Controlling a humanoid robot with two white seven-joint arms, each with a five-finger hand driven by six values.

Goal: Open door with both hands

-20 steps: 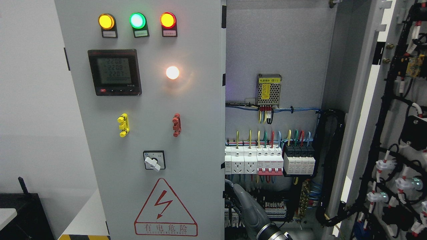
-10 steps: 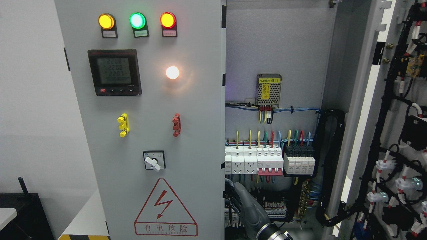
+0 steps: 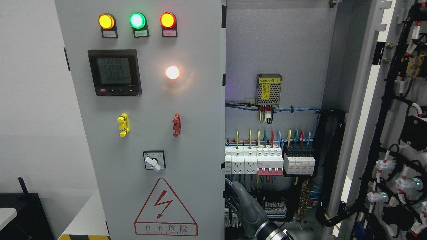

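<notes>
The right hand, fingers hooked behind the left door's edge, has barely shifted; the right door already stands wide open.

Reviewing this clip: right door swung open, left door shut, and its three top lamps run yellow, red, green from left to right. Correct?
Not quite. In the head view the lamps run yellow, green, red. The right door is open and the left door shut, as you say.
</notes>
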